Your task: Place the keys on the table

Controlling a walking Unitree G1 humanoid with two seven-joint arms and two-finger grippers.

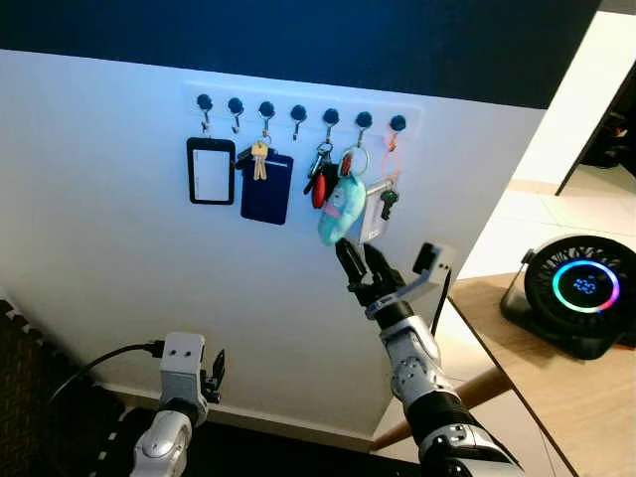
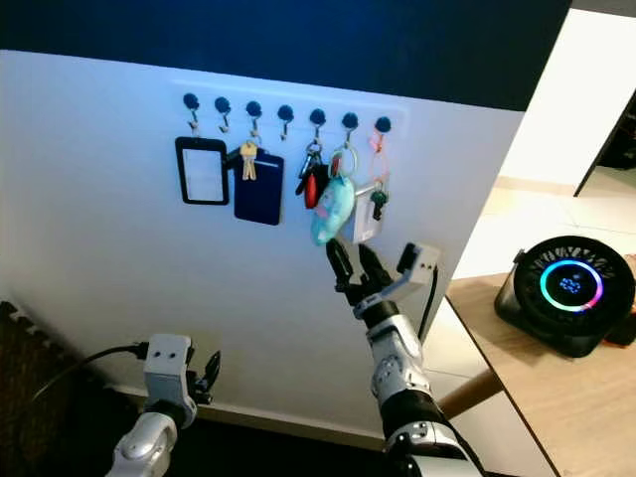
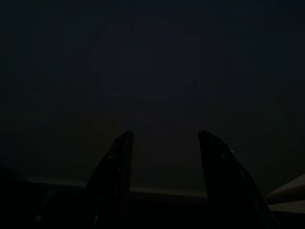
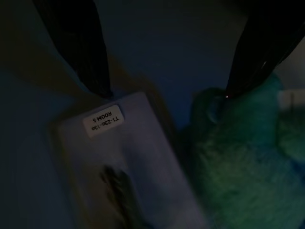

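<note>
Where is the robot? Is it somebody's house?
Probably yes, likely a spot near the front door. A white wall carries a row of hooks with keys and a turquoise plush keychain, a small fan sits on a wooden table, and the right gripper reaches up.

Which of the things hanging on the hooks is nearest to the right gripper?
The fluffy turquoise keychain. It hangs lowest of the bunches, just above the open right gripper, beside the white tag.
</note>
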